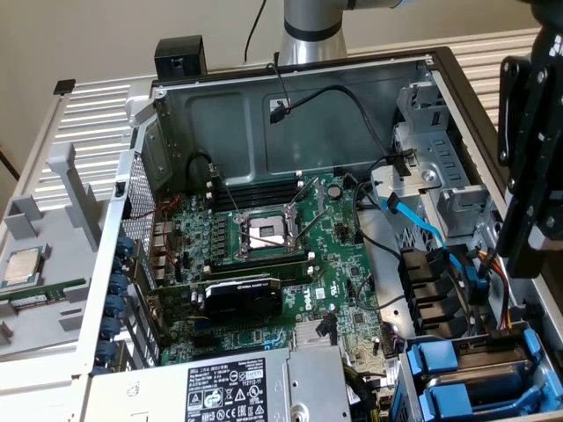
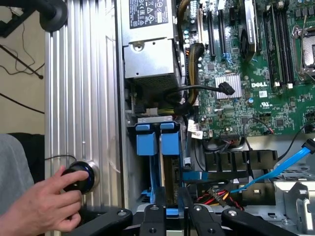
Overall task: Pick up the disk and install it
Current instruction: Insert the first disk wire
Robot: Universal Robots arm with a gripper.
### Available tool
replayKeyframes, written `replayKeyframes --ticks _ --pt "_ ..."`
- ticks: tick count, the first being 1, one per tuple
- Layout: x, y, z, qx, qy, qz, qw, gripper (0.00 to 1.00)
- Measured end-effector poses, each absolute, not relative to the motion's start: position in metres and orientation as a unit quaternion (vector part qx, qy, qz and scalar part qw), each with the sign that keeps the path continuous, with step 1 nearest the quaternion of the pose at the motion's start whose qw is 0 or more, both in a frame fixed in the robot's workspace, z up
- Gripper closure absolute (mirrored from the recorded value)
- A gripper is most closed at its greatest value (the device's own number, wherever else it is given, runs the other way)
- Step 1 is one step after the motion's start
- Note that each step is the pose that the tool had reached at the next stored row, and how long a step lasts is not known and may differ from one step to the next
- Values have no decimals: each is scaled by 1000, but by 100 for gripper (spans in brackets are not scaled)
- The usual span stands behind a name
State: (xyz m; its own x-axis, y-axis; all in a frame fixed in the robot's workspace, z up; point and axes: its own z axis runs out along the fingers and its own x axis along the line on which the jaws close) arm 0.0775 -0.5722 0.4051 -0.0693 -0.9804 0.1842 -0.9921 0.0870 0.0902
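gripper [image 2: 170, 216]: holding nothing, above the drive bay
drive bay [image 2: 132, 162]: two blue-tabbed carriers side by side
hand [image 2: 47, 201]: on a round black button [image 2: 78, 178]

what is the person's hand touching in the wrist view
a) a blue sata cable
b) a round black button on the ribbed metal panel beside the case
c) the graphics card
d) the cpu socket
b: the hand rests its fingers on a round black button set in the ribbed metal panel outside the open computer case.
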Motion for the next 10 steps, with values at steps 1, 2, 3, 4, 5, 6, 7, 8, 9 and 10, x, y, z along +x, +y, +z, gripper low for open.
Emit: replayKeyframes --ticks 1,2,3,4,5,6,7,8,9,10 --pt "78 -572 405 675 -731 30 99 75" --pt "78 -572 405 675 -731 30 99 75" --pt "77 -572 405 675 -731 30 98 75" --pt "77 -571 405 675 -731 30 98 75" --pt "77 -571 405 675 -731 30 98 75" --pt "77 -571 405 675 -731 30 98 75" --pt "77 -571 405 675 -731 29 98 75" --pt "77 -571 405 675 -731 29 97 75" --pt "77 -571 405 675 -731 27 96 75" --pt "77 -571 405 675 -731 27 95 75"
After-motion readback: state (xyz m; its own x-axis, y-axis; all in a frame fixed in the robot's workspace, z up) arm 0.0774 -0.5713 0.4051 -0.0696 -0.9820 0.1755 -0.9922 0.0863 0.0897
